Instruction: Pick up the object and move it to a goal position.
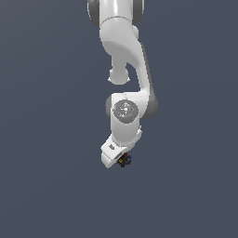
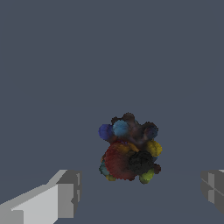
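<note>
Seen from the exterior view, 1 white arm [image 1: 125, 88] hangs over the plain grey table [image 1: 46, 186], no edge or corner in sight, with 1 object [image 1: 124, 160] peeking out just under the gripper [image 1: 122, 159]. Closer in the wrist view, 2 fingers [image 2: 65, 192] stand spread and released, well apart, neither touching the speckled lump [image 2: 130, 148] lying on the surface between and beyond them.

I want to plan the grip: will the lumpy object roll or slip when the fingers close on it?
The object is a bumpy cluster of round knobs, so it probably wobbles rather than rolls far. Flat fingers may meet only a few bumps, so it could twist or slip. It looks small beside the gripper, so likely light.
</note>
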Controlling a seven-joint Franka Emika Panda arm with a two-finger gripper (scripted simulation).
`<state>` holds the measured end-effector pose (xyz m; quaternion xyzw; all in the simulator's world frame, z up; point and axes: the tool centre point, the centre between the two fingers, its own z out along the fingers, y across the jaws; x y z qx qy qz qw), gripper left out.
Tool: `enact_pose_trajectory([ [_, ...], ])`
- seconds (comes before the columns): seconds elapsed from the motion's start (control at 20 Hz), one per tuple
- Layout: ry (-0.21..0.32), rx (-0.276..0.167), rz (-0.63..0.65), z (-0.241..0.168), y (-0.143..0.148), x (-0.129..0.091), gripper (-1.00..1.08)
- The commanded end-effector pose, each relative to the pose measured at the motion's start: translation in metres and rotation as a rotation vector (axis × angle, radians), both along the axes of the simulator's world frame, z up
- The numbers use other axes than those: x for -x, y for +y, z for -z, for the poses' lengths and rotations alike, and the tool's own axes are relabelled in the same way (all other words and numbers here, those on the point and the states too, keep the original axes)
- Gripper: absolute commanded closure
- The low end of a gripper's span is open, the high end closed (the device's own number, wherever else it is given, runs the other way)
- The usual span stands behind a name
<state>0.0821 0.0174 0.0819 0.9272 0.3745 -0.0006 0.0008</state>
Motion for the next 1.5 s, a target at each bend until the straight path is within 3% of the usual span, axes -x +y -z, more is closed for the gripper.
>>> enact_pose_trajectory([
  [0.0, -0.001, -0.002, -0.015, 0.002, 0.001, -0.001, -0.92],
  [1.05, 0.0, -0.002, -0.018, 0.052, 0.001, -0.001, -0.92],
  [1.1, 0.0, -0.002, -0.018, 0.052, 0.001, -0.001, 1.08],
  [1.45, 0.0, -0.002, -0.018, 0.052, 0.001, -0.001, 1.08],
])
